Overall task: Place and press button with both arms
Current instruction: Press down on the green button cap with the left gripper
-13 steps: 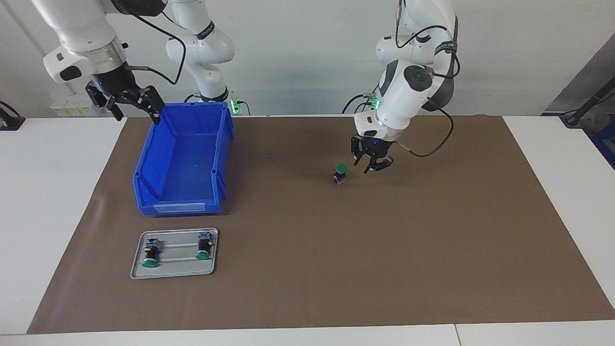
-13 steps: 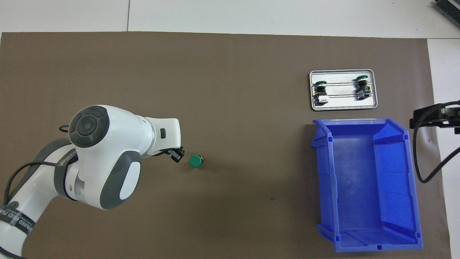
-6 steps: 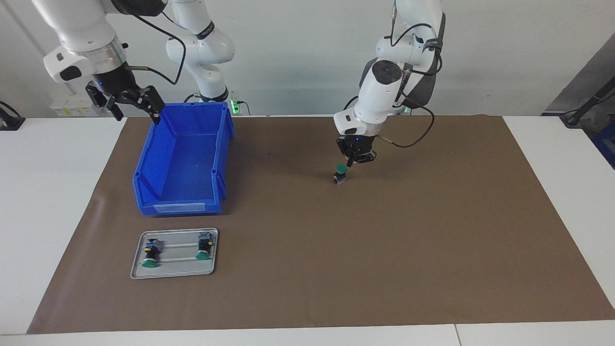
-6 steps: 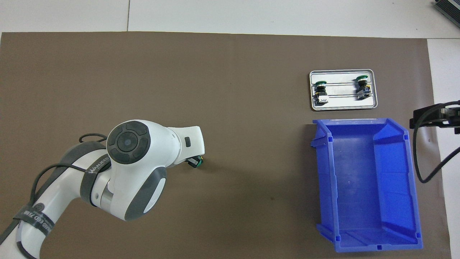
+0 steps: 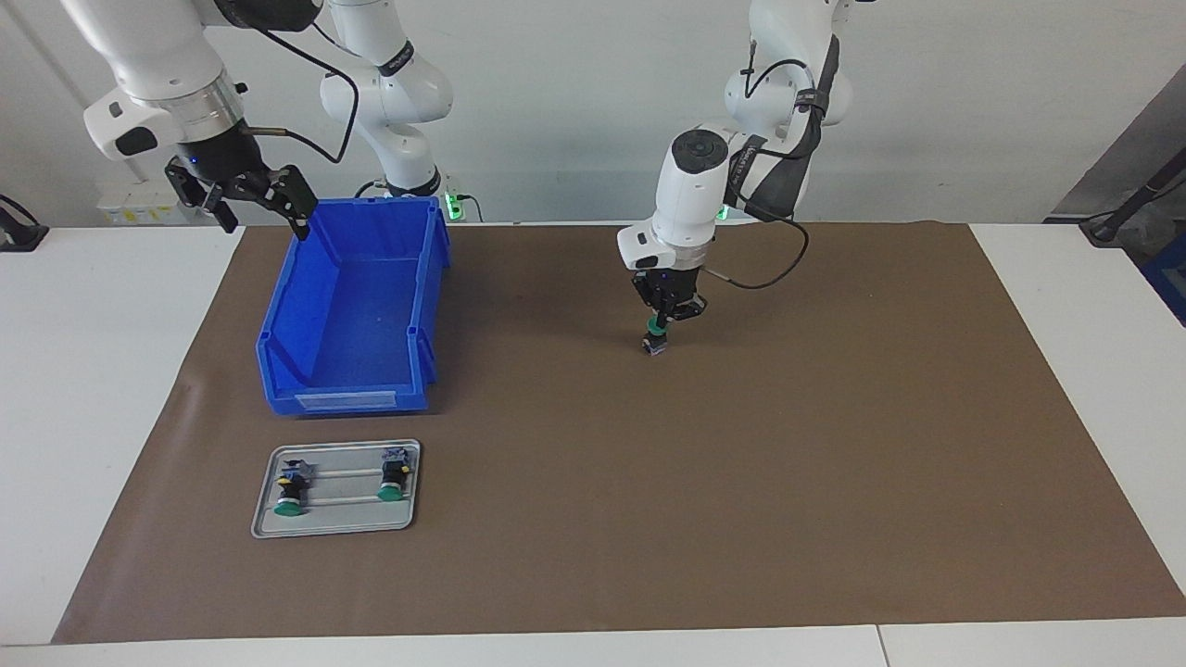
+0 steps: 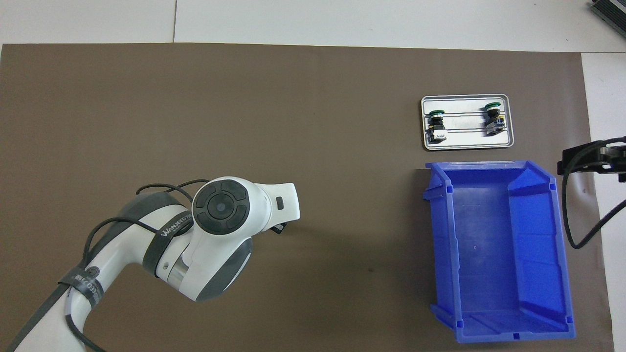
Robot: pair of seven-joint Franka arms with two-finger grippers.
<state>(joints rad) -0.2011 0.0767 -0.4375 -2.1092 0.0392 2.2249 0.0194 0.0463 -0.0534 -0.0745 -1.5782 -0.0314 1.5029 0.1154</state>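
The button [image 5: 655, 339] stands upright on the brown mat [image 5: 741, 463] near the middle of the table, green cap up. My left gripper [image 5: 659, 321] points straight down over it, shut, with its fingertips resting on the green cap. In the overhead view the left arm's wrist hides the button, and only a black bit of the left gripper [image 6: 279, 228] shows. My right gripper [image 5: 246, 197] waits in the air, open, over the table edge beside the blue bin's corner nearest the tray; it is also visible as the right gripper [image 6: 591, 160] in the overhead view.
A blue bin [image 5: 347, 401] sits on the mat toward the right arm's end. Farther from the robots than the bin lies a grey metal tray [image 5: 343, 521] holding two more green-capped buttons [image 5: 289, 491] on their sides. The tray [image 6: 464, 140] also shows from overhead.
The left arm swung sideways from beside the button to directly above it. Its gripper closed and came down onto the green cap. The right arm has not moved.
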